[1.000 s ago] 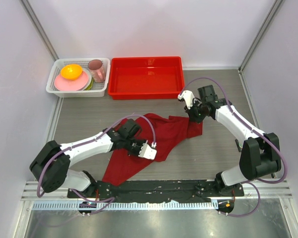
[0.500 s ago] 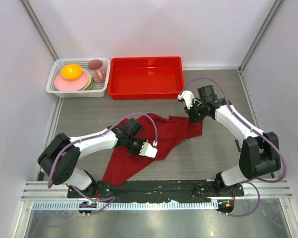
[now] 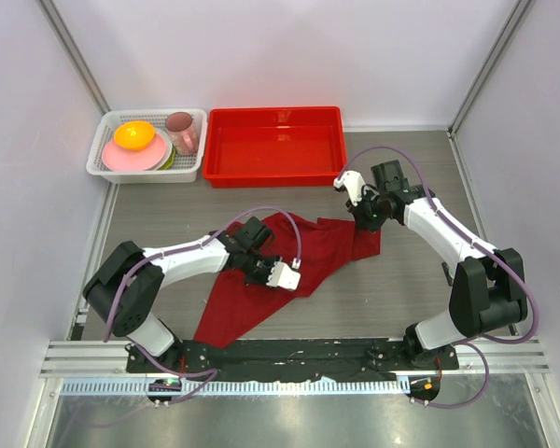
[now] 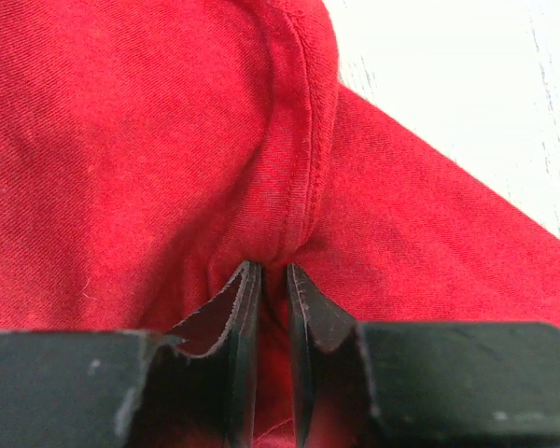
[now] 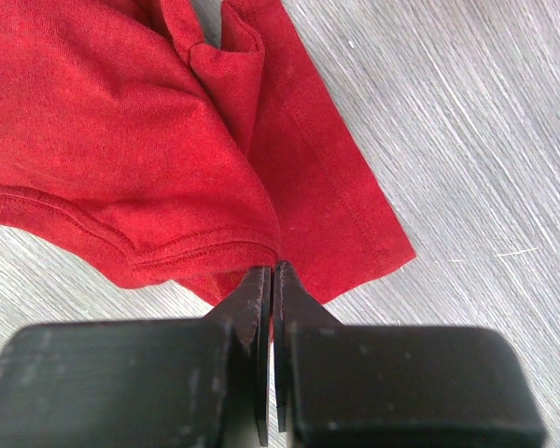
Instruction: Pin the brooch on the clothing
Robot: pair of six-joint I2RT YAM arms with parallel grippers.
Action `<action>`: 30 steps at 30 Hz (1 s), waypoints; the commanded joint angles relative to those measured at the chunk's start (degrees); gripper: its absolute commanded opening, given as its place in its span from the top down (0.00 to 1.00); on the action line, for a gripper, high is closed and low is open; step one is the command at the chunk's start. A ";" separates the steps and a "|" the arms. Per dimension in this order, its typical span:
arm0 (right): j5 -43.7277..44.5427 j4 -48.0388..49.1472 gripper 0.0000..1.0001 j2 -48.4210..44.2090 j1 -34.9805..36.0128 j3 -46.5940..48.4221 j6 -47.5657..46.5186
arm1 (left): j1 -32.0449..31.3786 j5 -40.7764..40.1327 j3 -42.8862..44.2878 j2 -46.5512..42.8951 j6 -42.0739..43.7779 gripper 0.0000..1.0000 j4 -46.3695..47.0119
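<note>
The dark red T-shirt lies crumpled on the grey table in the top view. My left gripper rests on its middle. In the left wrist view it is shut on a raised fold of the T-shirt beside a stitched seam. My right gripper is at the shirt's right end. In the right wrist view it is shut on the hemmed edge of the T-shirt, with a sleeve lying flat on the table beside it. The brooch is out of view in every frame.
An empty bright red plastic tray stands at the back centre. A white basket with a pink plate, an orange bowl and a cup stands at the back left. Metal frame posts and walls close in both sides.
My left gripper has moved a little right and away from the near edge, drawing the shirt's middle with it. The right arm has not moved.
</note>
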 commanded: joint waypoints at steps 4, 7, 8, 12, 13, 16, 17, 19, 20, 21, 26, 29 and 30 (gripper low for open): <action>0.39 0.46 0.99 -1.21 -0.04 1.96 -0.96 | 0.90 -0.09 3.51 -2.00 -0.28 0.89 -1.70; 0.83 0.46 0.99 -1.56 -0.13 2.23 -1.23 | 2.65 1.23 5.18 -5.61 -6.24 0.95 -1.36; 1.00 0.37 0.99 -1.65 -0.13 2.40 -1.23 | 3.36 1.50 5.71 -7.97 -10.35 1.00 -1.53; 1.27 0.29 0.99 -2.18 -0.66 3.37 -0.97 | 8.53 1.59 8.26 -14.57 -16.10 1.00 -5.47; 1.27 0.29 0.99 -2.18 -0.57 3.72 -0.88 | 9.42 1.24 8.26 -15.89 -16.63 1.00 -5.83; 0.57 0.20 0.99 -1.56 -0.57 7.22 0.09 | 13.20 0.01 9.49 -20.02 -18.73 1.00 -7.24; -0.13 0.20 0.99 -1.30 -0.57 8.28 1.05 | 14.34 0.00 10.10 -20.64 -19.61 1.00 -7.68; -0.84 0.20 0.99 -0.25 -0.66 11.61 2.19 | 16.72 0.36 11.33 -21.26 -20.15 1.00 -10.39; -1.19 0.11 0.99 0.10 -0.66 12.41 2.63 | 16.81 0.10 11.25 -21.35 -19.54 1.00 -11.54; -1.98 0.11 0.99 0.63 -0.57 13.12 3.34 | 16.81 0.44 10.64 -21.00 -18.23 1.00 -13.03; -2.86 -0.68 0.99 3.79 -0.57 14.79 3.34 | 16.81 -3.94 6.07 -17.58 -19.00 1.00 -8.48; -3.56 -1.12 0.99 4.06 -0.57 14.44 4.04 | 16.90 -4.13 6.07 -13.89 -19.18 1.00 -6.11; -3.65 -1.21 0.99 4.06 -0.57 14.36 4.05 | 16.90 -3.87 6.15 -13.27 -19.44 1.00 -5.49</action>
